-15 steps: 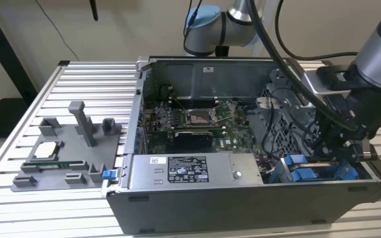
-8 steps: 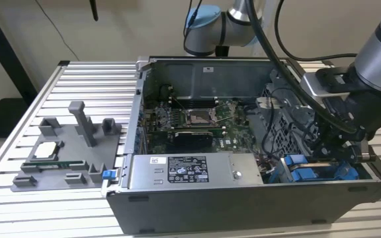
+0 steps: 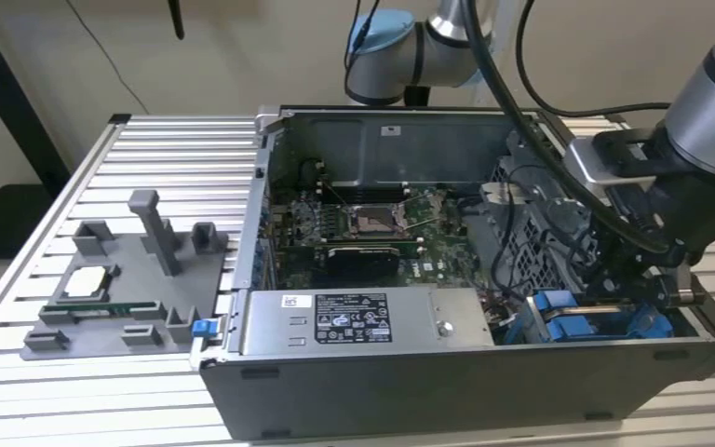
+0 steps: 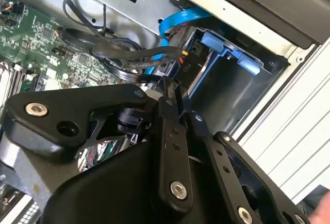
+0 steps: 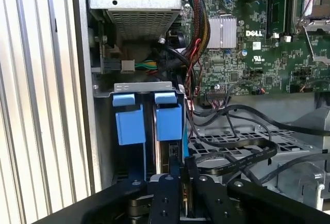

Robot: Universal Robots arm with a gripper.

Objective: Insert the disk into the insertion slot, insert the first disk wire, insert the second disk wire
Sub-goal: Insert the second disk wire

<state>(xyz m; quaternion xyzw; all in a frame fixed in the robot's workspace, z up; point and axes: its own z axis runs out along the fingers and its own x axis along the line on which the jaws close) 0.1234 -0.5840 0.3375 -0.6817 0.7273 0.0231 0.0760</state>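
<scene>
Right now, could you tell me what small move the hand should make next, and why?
Probably a slow, slight advance along the blue carrier in the drive cage. In the first wrist view the hand sits in line with it, close by, and black cables lie right beside, so speed risks a snag.

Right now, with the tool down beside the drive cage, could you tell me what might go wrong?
1. Loose black cables lie over the grey drive cage close to the tool; its links could snag or pinch them.
2. The tool sits tight among the blue cable, the black cables and the blue-ended caddies; a sideways slip could strain a connector.
3. The motherboard lies open in the case beside the arm; a wide swing might strike it.
</scene>
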